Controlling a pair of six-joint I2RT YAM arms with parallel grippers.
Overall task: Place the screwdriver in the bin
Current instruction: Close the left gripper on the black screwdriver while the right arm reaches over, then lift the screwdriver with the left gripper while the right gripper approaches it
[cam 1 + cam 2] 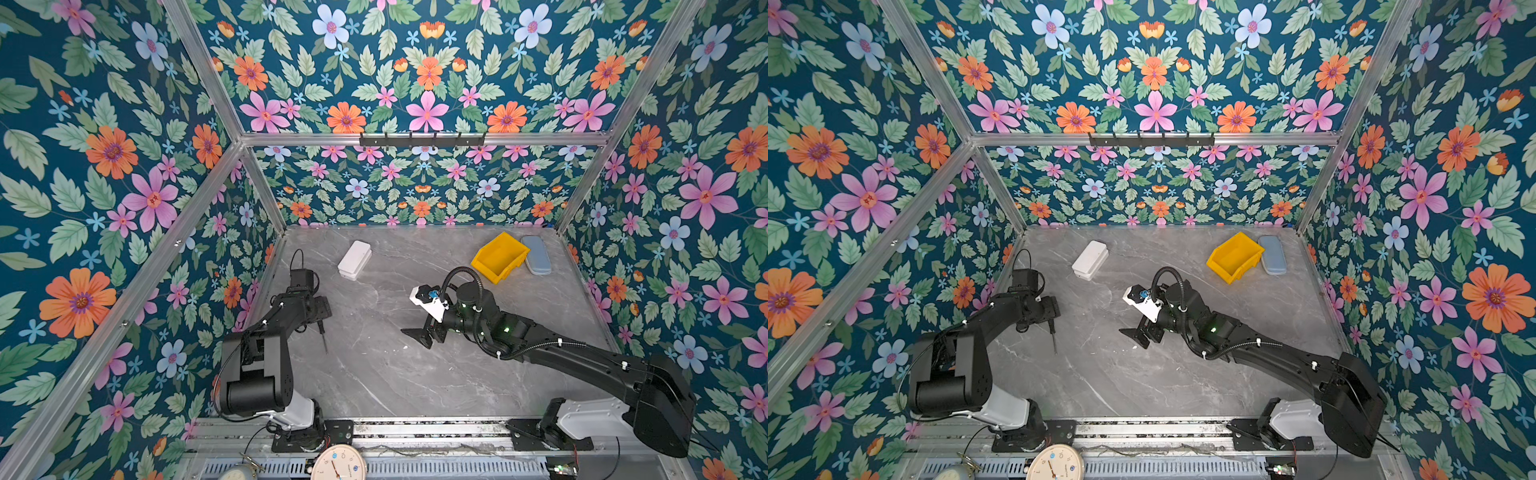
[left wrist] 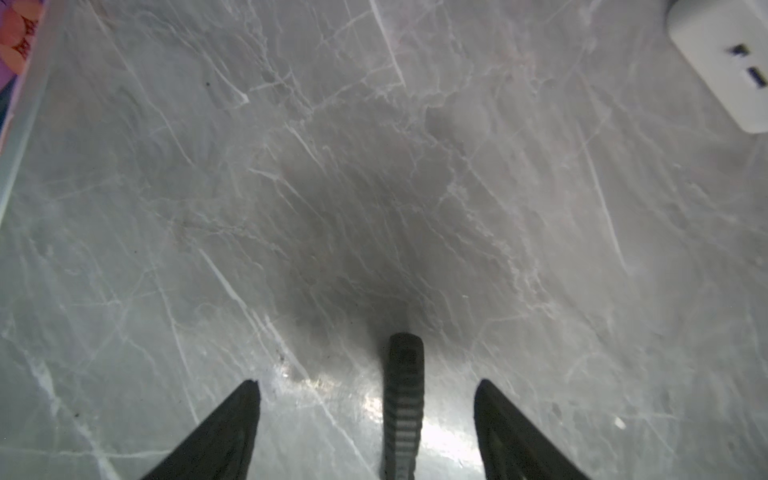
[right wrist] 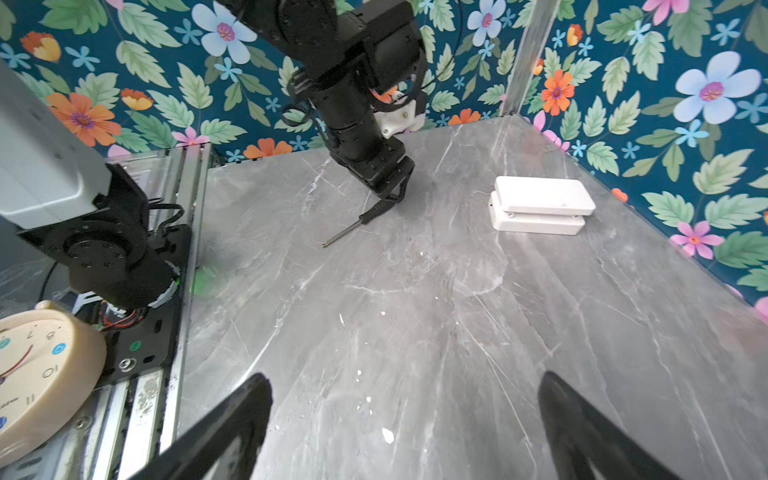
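Note:
The screwdriver (image 1: 321, 327), slim with a black ribbed handle (image 2: 403, 399) and a thin dark shaft (image 3: 340, 235), lies on the grey marble table at the left. My left gripper (image 2: 367, 384) points down over the handle. It is open, its fingers straddle the handle, and table shows on both sides between them and it. The yellow bin (image 1: 498, 255) (image 1: 1235, 257) stands empty at the back right. My right gripper (image 1: 419, 337) (image 3: 405, 378) hovers open above mid-table with nothing between its fingers, and it faces the left arm.
A white rectangular box (image 1: 354, 259) (image 3: 540, 203) lies at the back left. A flat grey-blue case (image 1: 537, 254) lies right beside the bin. A cream clock (image 1: 338, 463) sits past the front rail. Flowered walls close in the table.

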